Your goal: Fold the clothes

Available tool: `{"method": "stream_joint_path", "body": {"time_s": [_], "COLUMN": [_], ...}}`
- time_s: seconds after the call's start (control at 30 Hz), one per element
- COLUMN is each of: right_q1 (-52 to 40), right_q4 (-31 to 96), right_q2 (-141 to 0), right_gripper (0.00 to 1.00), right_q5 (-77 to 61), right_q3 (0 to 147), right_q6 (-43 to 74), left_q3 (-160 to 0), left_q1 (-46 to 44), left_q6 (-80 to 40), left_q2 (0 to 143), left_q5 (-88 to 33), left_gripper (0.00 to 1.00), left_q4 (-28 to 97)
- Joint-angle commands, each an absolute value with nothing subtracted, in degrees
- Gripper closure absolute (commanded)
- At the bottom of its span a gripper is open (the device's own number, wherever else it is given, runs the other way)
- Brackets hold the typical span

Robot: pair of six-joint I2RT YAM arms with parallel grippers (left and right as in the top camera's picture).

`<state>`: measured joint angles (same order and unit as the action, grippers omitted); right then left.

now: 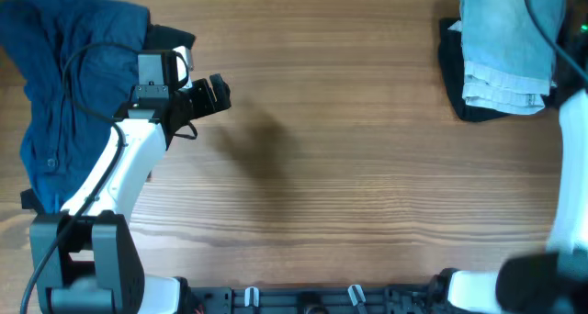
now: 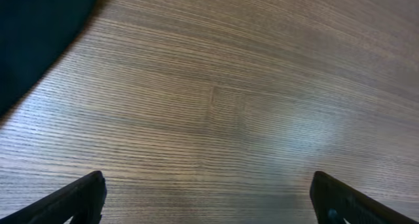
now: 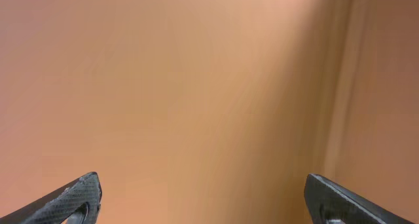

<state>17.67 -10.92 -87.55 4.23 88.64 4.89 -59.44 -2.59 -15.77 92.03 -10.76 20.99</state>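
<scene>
Left gripper (image 2: 206,192) hangs wide and empty beside the crumpled navy garment (image 1: 64,84) at the table's (image 1: 322,167) left end, my likely next fold. Folded denim shorts (image 1: 510,48) sit parked on black cloth (image 1: 450,84) at its far-right corner, and the right gripper (image 3: 203,198) gapes empty.

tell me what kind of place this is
Probably a robot lab bench: a wooden table, a white robot arm at its edge, and a folded stack and blue heap of clothes.
</scene>
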Motion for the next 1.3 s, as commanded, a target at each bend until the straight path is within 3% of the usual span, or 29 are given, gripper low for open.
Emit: {"method": "stream_joint_path", "body": {"time_s": [0.0,0.23,0.57,0.77,0.93,1.03,1.27], "right_q1": [17.1,17.1,17.0,3.7,2.4,3.1,3.0], "right_q4": [-10.3,-6.0,65.1,68.4,72.6,61.0,2.3], "right_q2": [-78.3,-71.9,-70.8,-49.5,-31.2,-26.1,-17.6], "right_gripper": [0.0,0.0,0.0,0.0,0.0,0.0,0.0], "right_q5": [-0.1,-0.1,-0.1,-0.1,0.0,-0.8,-14.5], "right_q3": [88.8,88.8,88.8,88.8,88.8,82.1,34.7], "right_q6": [4.7,4.6,4.7,4.6,4.5,7.7,8.1], "left_q3": [-59.3,-59.3,-59.3,-59.3,-59.3,-59.3,-59.3], "left_q1": [-2.8,-2.8,-2.8,-2.8,-2.8,-2.8,-2.8], "left_q6": [-15.9,-15.8,-15.9,-15.9,-15.9,-15.8,-15.9], "left_q2": [91.6,91.6,91.6,91.6,91.6,91.6,91.6], "left_q5": [-10.4,-10.4,-10.4,-10.4,-10.4,-10.4,-10.4], "left_gripper": [0.0,0.0,0.0,0.0,0.0,0.0,0.0], "left_q4": [21.0,21.0,21.0,21.0,21.0,21.0,21.0]}}
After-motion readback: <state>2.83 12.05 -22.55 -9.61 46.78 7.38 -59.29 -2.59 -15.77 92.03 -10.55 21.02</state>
